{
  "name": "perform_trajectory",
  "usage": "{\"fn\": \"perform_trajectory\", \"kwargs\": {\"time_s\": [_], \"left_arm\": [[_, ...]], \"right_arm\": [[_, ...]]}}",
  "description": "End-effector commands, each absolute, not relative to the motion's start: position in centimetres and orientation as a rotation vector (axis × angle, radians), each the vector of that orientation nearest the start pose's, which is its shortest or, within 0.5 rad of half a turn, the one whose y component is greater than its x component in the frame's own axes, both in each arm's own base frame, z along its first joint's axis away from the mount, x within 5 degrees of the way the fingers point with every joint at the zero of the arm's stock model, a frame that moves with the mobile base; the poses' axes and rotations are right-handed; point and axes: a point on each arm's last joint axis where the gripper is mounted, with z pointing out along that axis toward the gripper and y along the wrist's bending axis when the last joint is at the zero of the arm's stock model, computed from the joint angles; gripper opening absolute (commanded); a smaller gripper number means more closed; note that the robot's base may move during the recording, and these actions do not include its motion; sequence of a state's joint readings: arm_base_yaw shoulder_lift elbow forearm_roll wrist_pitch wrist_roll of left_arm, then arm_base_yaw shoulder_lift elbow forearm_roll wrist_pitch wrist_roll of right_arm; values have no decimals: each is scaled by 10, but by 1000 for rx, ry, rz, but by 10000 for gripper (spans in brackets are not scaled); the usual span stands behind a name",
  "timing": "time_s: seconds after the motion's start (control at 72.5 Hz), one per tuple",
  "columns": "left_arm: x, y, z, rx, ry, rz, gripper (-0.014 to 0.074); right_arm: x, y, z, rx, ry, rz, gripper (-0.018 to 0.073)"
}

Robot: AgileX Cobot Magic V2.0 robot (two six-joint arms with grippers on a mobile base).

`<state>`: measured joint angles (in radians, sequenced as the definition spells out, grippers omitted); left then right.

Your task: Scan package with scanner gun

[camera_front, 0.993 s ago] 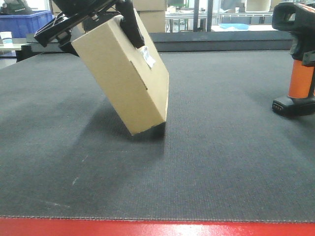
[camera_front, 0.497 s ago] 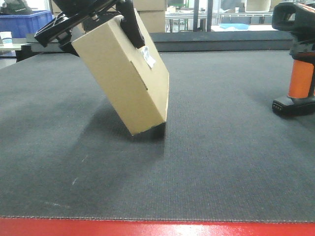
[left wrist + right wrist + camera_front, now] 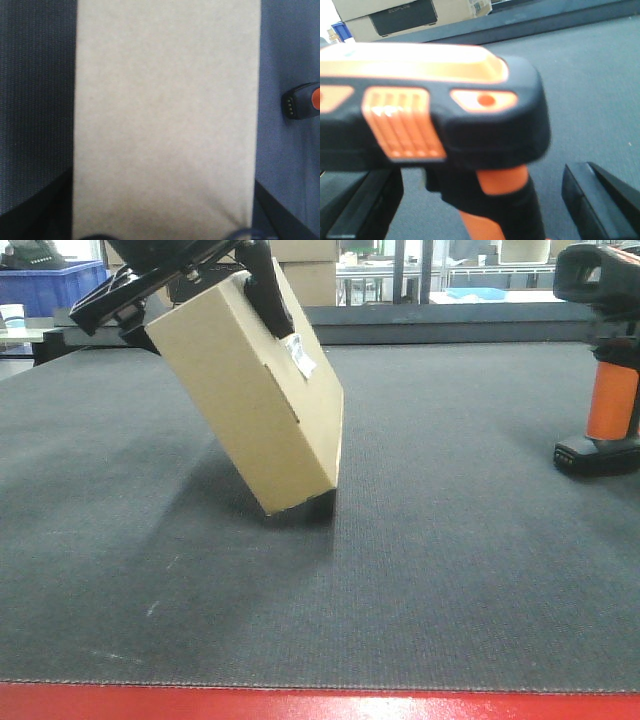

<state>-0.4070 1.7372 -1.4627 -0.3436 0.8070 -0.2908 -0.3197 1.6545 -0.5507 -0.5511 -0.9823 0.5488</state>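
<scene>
Plain tan rectangular cardboard package (image 3: 250, 400) sits clenched in the left gripper (image 3: 185, 295) jaws, tilted, low corner at the dark grey tabletop (image 3: 450, 570); right gripper (image 3: 482, 200) jaws straddle, spread, the standing black-and-orange pistol-shaped scanner gun (image 3: 605, 370); pickup and scan judged pending.

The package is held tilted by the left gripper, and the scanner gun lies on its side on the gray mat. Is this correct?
Not quite. The scanner gun does not lie on its side: it stands upright on its base on the gray mat, as the exterior front-facing view shows. The package is held tilted by the left gripper.
</scene>
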Motion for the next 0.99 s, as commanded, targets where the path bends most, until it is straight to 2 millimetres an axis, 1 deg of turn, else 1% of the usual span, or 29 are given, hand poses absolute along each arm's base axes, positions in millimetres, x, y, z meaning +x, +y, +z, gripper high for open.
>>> {"fn": "perform_trajectory", "kwargs": {"time_s": [0.0,0.138,0.29,0.538,0.98], "left_arm": [[344,-175,301,-56,2612,-673,-111],[344,-175,301,-56,2612,-673,-111],[344,-175,301,-56,2612,-673,-111],[344,-175,301,-56,2612,-673,-111],[344,-175,301,-56,2612,-673,-111]], "right_arm": [[294,-54,193,116,1652,293,561],[296,-53,193,116,1637,241,561],[298,-49,189,125,1648,256,561],[301,-50,184,139,1625,262,561],[304,-51,188,130,1593,263,561]]}}
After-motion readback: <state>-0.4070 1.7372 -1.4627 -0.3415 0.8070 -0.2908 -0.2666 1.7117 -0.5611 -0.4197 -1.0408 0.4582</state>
